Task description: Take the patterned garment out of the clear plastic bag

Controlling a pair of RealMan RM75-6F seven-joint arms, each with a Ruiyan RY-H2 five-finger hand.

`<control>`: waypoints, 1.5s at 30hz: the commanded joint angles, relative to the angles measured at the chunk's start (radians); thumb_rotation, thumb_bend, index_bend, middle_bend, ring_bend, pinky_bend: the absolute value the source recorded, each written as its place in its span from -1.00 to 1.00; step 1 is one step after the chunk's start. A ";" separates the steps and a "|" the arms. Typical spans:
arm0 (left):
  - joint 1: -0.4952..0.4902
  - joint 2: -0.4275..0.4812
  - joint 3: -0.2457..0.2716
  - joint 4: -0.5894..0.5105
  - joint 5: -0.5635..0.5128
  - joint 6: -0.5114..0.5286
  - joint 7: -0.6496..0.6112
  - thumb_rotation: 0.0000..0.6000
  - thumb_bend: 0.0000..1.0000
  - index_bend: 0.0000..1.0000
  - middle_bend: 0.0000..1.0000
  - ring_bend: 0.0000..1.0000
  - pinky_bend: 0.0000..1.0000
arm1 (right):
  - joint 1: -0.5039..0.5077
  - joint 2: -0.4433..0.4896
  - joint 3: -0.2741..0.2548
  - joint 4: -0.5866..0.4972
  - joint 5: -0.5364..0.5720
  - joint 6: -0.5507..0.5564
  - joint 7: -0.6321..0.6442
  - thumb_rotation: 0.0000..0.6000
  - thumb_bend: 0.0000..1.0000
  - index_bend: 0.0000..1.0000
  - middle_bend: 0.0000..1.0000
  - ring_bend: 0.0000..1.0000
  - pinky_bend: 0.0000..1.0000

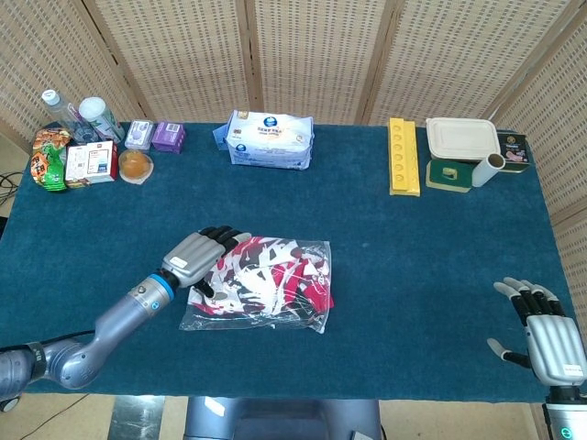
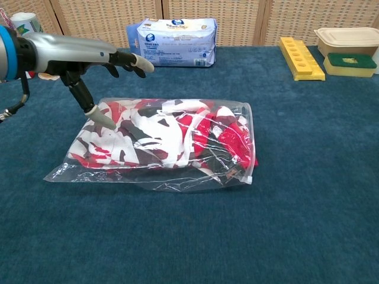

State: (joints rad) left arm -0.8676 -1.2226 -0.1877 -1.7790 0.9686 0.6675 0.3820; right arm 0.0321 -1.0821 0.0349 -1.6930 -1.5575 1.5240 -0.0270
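Observation:
A clear plastic bag [image 1: 257,291] [image 2: 155,176] lies flat on the middle of the blue table, with the red, white and black patterned garment [image 1: 266,272] [image 2: 163,134] inside it. My left hand [image 1: 199,256] [image 2: 80,55] hovers over the bag's left end, fingers spread and holding nothing; its thumb reaches down close to the bag's top left part. My right hand [image 1: 546,332] rests open near the table's front right corner, far from the bag; the chest view does not show it.
A pack of wipes [image 1: 269,139] sits at the back centre. A yellow tray [image 1: 403,156], a lidded container [image 1: 461,139] and a white roll [image 1: 487,169] stand at the back right. Bottles, small boxes and a snack bag [image 1: 50,158] crowd the back left corner.

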 commanded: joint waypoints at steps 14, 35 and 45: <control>-0.304 -0.217 0.073 0.149 -0.317 -0.009 0.186 1.00 -0.98 -1.00 -0.86 -0.96 -0.76 | -0.005 0.013 0.010 0.010 0.022 0.004 0.020 1.00 -0.61 -0.61 -0.64 -0.67 -0.71; -0.419 -0.515 0.094 0.452 -0.280 0.052 0.172 0.99 -0.47 -0.28 -0.59 -0.60 -0.24 | -0.017 0.025 0.015 0.015 0.037 0.015 0.039 1.00 -0.61 -0.61 -0.64 -0.67 -0.71; -0.334 -0.682 0.053 0.733 0.156 0.154 -0.217 1.00 -0.15 0.50 0.27 0.23 0.42 | -0.025 0.031 0.016 0.002 0.038 0.026 0.029 1.00 -0.61 -0.61 -0.64 -0.67 -0.71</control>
State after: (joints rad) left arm -1.2402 -1.8402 -0.1188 -1.1503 0.9838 0.7694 0.3156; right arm 0.0071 -1.0509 0.0513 -1.6913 -1.5194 1.5498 0.0025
